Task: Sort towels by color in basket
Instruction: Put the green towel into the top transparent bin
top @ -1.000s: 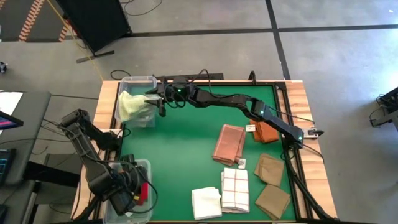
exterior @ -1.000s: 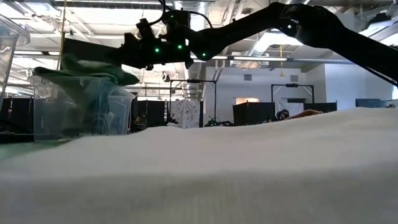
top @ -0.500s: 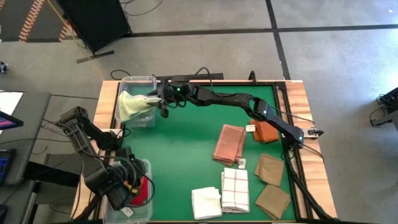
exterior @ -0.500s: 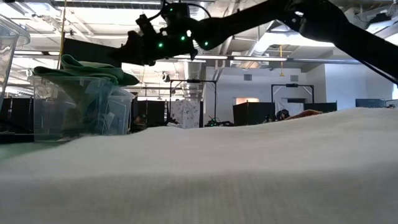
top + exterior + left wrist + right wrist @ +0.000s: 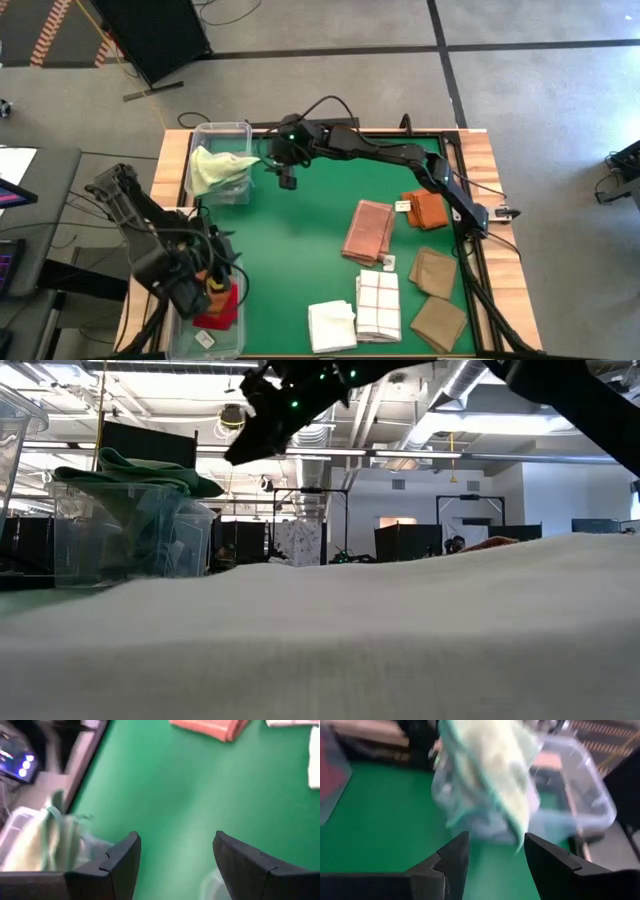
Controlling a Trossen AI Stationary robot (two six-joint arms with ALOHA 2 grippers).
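The right gripper hung above the green mat, just beside the far bin, with its fingers apart and nothing in them. A pale green towel lay in that bin, part of it draped over the rim. The left gripper was by the near bin, fingers apart and empty too, and a red towel and an orange one lay in that bin. The rest of the towels lay on the mat well away from both bins: a salmon one, an orange one, two tan ones, a white one and a checked one. The right arm looked nearer to most of them, so it would likely reach back next.
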